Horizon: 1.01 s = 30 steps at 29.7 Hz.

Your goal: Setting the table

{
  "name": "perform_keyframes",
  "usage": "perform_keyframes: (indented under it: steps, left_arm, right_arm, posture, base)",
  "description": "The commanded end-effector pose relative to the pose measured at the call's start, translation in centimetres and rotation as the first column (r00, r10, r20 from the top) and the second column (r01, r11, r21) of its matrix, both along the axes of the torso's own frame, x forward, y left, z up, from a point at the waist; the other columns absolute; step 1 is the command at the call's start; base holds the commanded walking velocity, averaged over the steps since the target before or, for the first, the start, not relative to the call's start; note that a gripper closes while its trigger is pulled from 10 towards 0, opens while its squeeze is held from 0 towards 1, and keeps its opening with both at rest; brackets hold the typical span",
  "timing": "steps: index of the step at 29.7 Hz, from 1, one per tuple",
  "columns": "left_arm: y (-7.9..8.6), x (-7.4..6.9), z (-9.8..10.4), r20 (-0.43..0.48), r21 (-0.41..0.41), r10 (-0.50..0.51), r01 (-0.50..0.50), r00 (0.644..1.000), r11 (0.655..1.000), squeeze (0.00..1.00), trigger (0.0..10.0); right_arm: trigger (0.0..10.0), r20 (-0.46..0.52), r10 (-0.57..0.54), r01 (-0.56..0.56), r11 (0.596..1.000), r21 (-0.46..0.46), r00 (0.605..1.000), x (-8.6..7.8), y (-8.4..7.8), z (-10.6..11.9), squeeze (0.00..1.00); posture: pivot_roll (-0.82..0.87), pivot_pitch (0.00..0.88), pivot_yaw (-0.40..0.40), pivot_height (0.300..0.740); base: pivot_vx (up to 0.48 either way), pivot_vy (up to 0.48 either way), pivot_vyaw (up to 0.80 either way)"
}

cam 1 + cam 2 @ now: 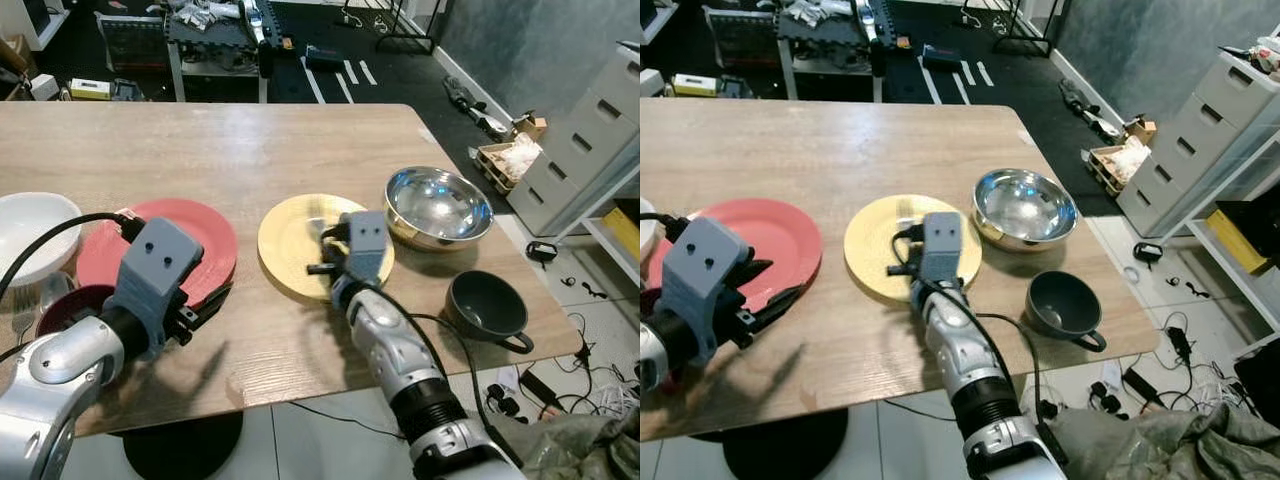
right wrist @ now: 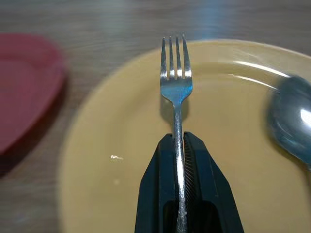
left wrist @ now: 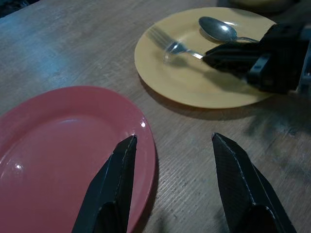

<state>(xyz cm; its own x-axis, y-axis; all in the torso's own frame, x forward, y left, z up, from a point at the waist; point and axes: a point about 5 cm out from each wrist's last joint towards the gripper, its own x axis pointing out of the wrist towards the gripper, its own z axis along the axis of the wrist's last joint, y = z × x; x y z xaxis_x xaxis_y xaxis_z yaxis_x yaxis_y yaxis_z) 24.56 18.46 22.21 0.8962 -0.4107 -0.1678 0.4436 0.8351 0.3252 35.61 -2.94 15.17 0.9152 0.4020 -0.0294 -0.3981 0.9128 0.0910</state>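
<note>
Currently: right gripper (image 2: 178,145) pinches fork (image 2: 176,82) over yellow plate (image 1: 290,240), spoon (image 3: 219,29) beside it. Left gripper (image 3: 170,160) spread by red plate (image 3: 58,145). Lower fork level; avoid spoon.

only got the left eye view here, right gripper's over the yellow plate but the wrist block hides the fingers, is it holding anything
Observer: Yes. The right gripper is shut on a fork, clamped on its handle, tines pointing away over the yellow plate.
Operator: anything else on that plate
Observer: A spoon lies on it beside the fork.
Operator: and the left gripper, open or shut
Observer: Open. The left gripper has one finger over the rim of the red plate and the other over the bare wooden table.
</note>
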Motion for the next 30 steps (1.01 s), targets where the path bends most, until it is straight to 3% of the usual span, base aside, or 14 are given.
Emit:
perform_keyframes:
  steps: [1, 16, 20, 24, 30]
  left_arm:
    - [-0.5, -0.3, 0.0, -0.003, 0.002, -0.020, 0.020, 1.000, 1.000, 0.00, 10.0]
    - [-1.1, 0.1, -0.1, -0.007, -0.015, -0.036, 0.036, 0.999, 0.999, 0.00, 10.0]
    - [-1.1, 0.1, -0.2, -0.008, -0.016, -0.039, 0.039, 0.999, 0.999, 0.00, 10.0]
    - [-1.3, 0.2, -0.5, -0.011, -0.025, -0.045, 0.045, 0.999, 0.999, 0.00, 10.0]
    - [-1.4, 0.4, -0.6, -0.018, -0.026, -0.055, 0.055, 0.998, 0.998, 0.00, 10.0]
  right_arm:
    - [10.0, 0.017, 0.051, -0.051, 0.999, 0.001, 0.999, -0.3, 1.7, 0.8, 0.00]
    - [10.0, 0.033, -0.053, 0.055, 0.997, -0.058, 0.998, 1.1, -0.9, 1.4, 0.00]
    - [10.0, 0.024, -0.038, 0.040, 0.995, -0.088, 0.999, 0.9, -1.7, 1.2, 0.00]
    - [10.0, 0.019, -0.083, 0.085, 0.992, -0.095, 0.996, 0.5, -4.2, 1.2, 0.00]
    - [10.0, 0.020, -0.112, 0.114, 0.991, -0.072, 0.993, -0.2, -5.3, 1.6, 0.00]
  posture:
    - [0.25, 0.129, -0.074, 0.740]
    - [0.22, 0.104, -0.061, 0.740]
    - [0.21, 0.099, -0.063, 0.740]
    - [0.18, 0.095, -0.057, 0.740]
    - [0.17, 0.095, -0.043, 0.740]
  base:
    - [0.000, 0.000, 0.00]
    - [0.000, 0.000, 0.00]
    - [0.000, 0.000, 0.00]
    - [0.000, 0.000, 0.00]
    - [0.000, 0.000, 0.00]
